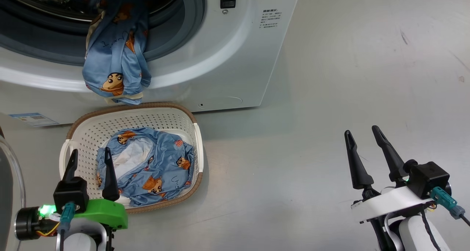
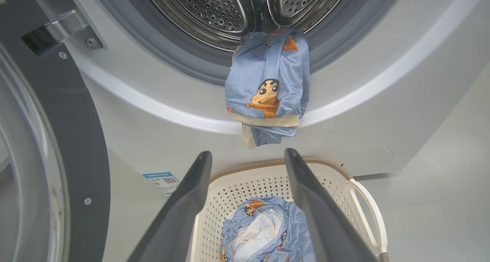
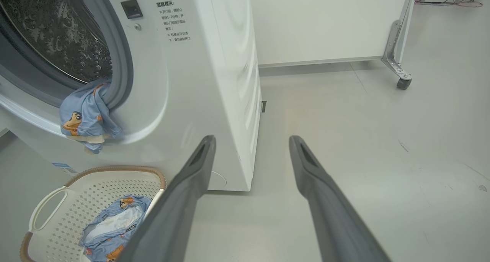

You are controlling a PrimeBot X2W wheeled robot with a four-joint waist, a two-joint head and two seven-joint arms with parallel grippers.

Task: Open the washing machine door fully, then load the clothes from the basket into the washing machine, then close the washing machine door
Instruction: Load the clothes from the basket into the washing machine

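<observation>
While spread wide and holding nothing, hovers over the near left part of the small cream-white perforated plastic basket [image 1: 132, 109] with brown woven-look rim: left gripper [image 1: 91, 151], long dark fingers pointing toward the far side. Basket on the grey floor [image 1: 330, 78], just in front of the big white front-loading washing machine [image 1: 227, 60]. Inside it, one piece of the clothes [image 1: 150, 170]: light blue fabric printed with orange-brown cartoon figures, crumpled, white inside showing. Over the grey rubber gasket [image 2: 183, 63] and the white front lip, a second light blue printed piece [image 1: 117, 60], draped half in the perforated steel drum [image 2: 199, 13], half hanging out, cream-white strip lowest, just above the basket's far rim. Swung open at the left: large round washing machine door [image 2: 76, 139], glossy black rim, clear glass bowl. Well to the right, above bare floor: right gripper [image 1: 361, 130], fingers likewise wide apart, gripping nothing. Low on the machine front, left of the basket, a small blue sticker [image 1: 33, 119].
</observation>
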